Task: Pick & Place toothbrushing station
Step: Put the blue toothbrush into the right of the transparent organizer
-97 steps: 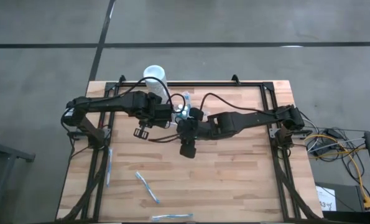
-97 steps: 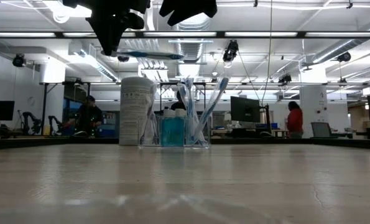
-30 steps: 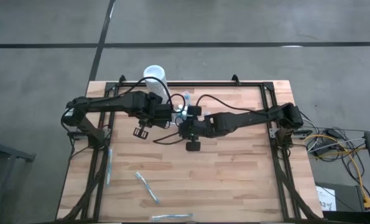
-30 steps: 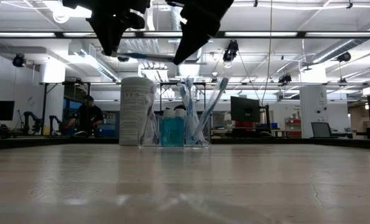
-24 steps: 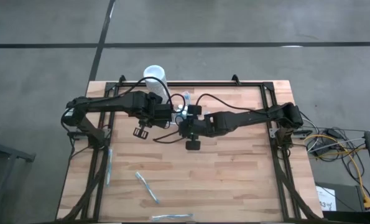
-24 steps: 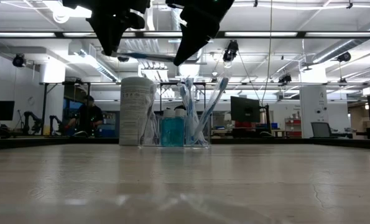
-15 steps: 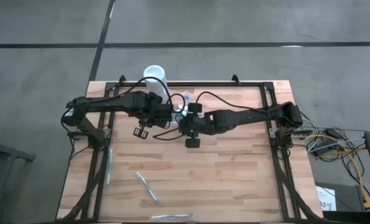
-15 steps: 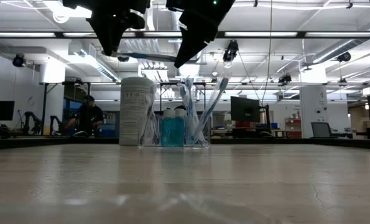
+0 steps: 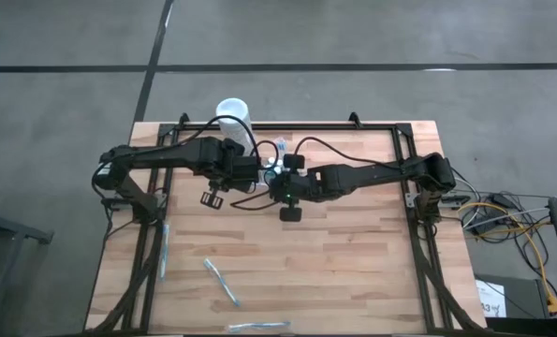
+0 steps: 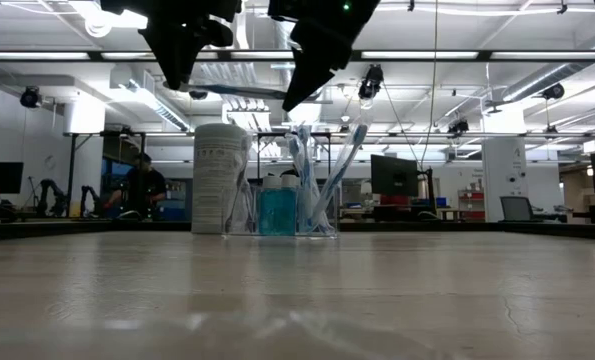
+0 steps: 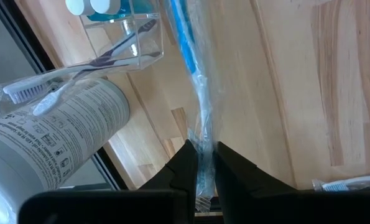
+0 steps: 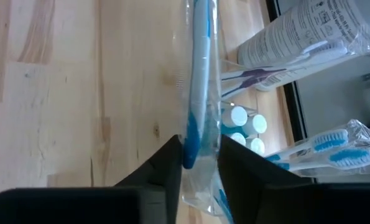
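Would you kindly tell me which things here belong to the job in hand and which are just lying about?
In use: toothbrushing station; wrapped toothbrush, held aloft by the left gripper, with the right gripper at it.
Lying about: white cylinder beside the station; three loose toothbrushes on the table.

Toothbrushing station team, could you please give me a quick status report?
Left gripper shut on wrapped toothbrush, held above table. Right gripper closing on its other end. Toothbrushing station beside white cylinder, untouched. Nothing in the way.

white cylinder (image 10: 221, 178) on wooden table (image 9: 353, 262); loose toothbrushes (image 9: 221, 282) lie near front.
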